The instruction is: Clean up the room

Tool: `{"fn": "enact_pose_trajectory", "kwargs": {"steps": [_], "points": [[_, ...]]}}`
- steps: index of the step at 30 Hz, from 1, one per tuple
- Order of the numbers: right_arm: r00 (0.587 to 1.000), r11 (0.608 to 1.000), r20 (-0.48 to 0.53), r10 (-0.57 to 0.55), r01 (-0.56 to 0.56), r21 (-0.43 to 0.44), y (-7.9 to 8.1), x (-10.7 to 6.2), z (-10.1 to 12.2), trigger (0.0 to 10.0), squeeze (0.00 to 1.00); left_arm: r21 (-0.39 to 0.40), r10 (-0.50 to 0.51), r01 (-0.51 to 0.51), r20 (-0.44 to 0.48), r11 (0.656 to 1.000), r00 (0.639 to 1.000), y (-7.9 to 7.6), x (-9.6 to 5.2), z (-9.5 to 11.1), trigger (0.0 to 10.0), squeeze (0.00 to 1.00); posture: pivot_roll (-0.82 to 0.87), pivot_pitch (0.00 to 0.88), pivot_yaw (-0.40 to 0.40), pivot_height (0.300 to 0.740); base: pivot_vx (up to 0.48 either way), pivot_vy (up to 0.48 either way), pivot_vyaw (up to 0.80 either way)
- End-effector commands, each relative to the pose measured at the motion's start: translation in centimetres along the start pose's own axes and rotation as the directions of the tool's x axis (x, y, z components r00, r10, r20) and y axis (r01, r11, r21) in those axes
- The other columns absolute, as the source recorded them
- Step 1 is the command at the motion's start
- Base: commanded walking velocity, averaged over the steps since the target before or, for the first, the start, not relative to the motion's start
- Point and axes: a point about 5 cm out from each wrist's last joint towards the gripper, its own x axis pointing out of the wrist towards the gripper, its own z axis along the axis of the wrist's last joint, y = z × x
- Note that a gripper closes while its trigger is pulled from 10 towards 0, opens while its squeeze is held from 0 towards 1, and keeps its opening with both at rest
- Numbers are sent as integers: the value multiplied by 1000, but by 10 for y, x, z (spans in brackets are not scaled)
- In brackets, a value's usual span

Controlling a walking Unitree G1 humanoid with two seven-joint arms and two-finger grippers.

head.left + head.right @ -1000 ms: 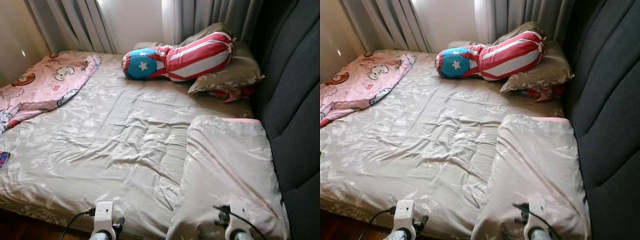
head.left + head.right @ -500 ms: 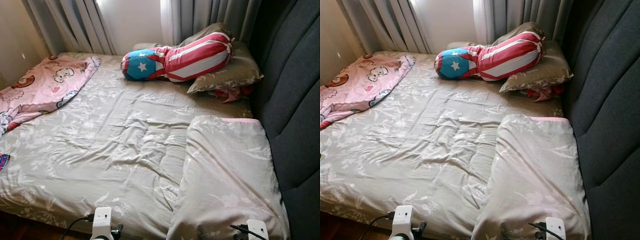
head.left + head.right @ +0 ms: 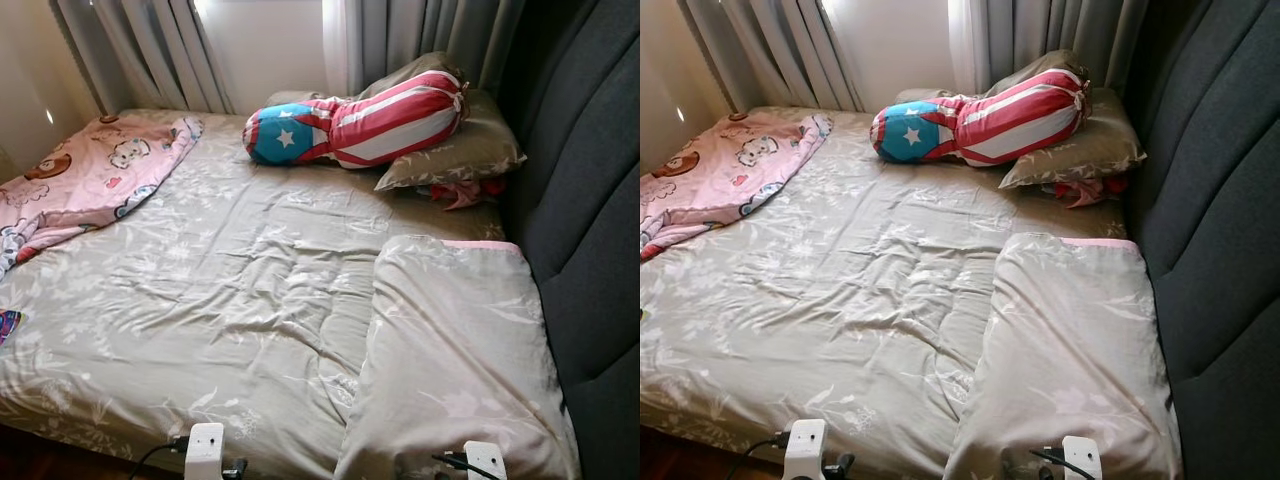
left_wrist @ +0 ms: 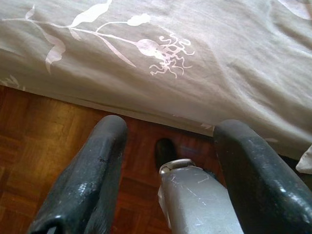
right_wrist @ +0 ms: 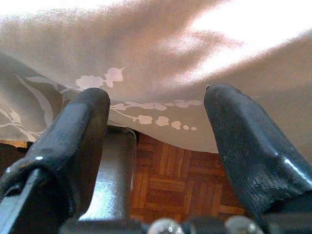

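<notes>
Standing at the long side of the bed, the robot looked down across a rumpled taupe sheet printed with pale flowers. A folded blanket in matching fabric lay on the near right part of the mattress, just beside the dark grey padded headboard. Farther back, a star-and-stripes bolster rested partly on a taupe pillow, with a bit of red cloth poking out beneath. A pink cartoon-print blanket was bunched at the far left, near the grey curtains. The left gripper hung low with its fingers spread apart above the parquet floor (the sheet's edge just ahead), and the right gripper likewise stood wide, empty, in front of the overhanging cloth.
</notes>
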Motion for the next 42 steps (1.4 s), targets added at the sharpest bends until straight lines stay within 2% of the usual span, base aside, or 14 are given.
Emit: {"fn": "enact_pose_trajectory", "kwargs": {"steps": [1,7,30,42], "points": [[1000,1000,-15,0,0,0,0,0,-2,10000,0,-6,14,-14,-18,1000,1000,3,-1,-5,10000,0,-108,71,26,740,0,0,0],[1000,1000,-13,-5,5,3,-6,0,0,10000,0,-17,24,-25,-17,1000,1000,3,0,-3,10000,0,-109,89,30,740,0,0,0],[1000,1000,-19,12,-12,-1,-3,0,-1,10000,0,-38,53,-55,-66,998,996,13,-5,-15,10000,0,-112,126,31,740,0,404,0],[999,1000,-28,17,-17,-2,-3,0,-2,10000,0,-39,50,-53,-72,998,996,12,-5,-16,10000,0,-114,138,34,740,0,404,0]]}}
